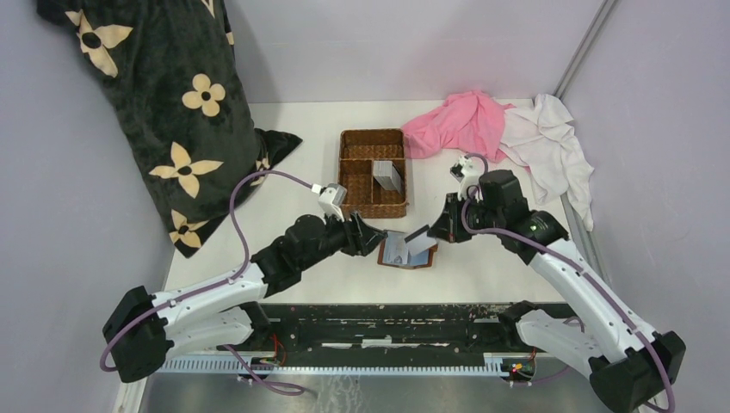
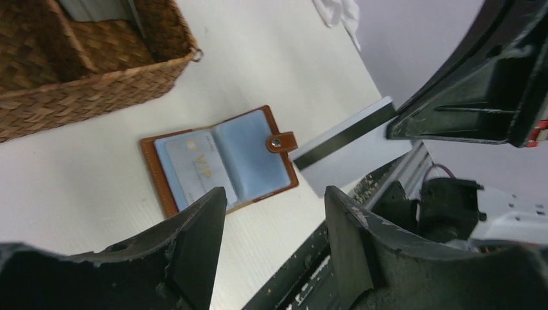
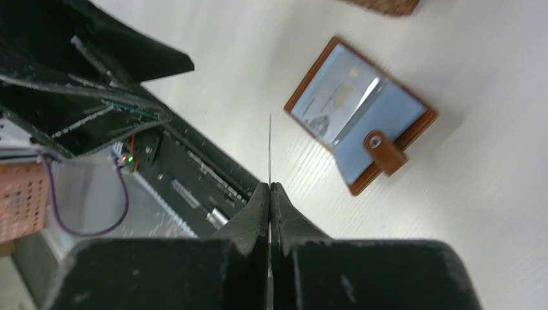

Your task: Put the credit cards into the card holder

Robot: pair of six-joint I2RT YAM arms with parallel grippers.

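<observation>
The card holder [image 1: 398, 252] lies open and flat on the table, brown leather with blue pockets and a snap tab [image 2: 282, 142]. One credit card marked VIP [image 2: 194, 166] sits in its left pocket. My right gripper [image 1: 437, 231] is shut on a grey credit card with a dark stripe [image 2: 349, 145], held high above the holder's right side and seen edge-on in the right wrist view [image 3: 269, 148]. My left gripper [image 2: 274, 197] hovers open and empty at the holder's left edge [image 1: 377, 237]. More grey cards [image 1: 387, 175] stand in the basket.
A brown wicker basket [image 1: 373, 134] with compartments stands just behind the holder. Pink cloth [image 1: 460, 120] and white cloth [image 1: 551, 142] lie at the back right. A black flowered pillow [image 1: 163, 103] leans at the left. The black mounting rail [image 1: 387, 323] runs along the near edge.
</observation>
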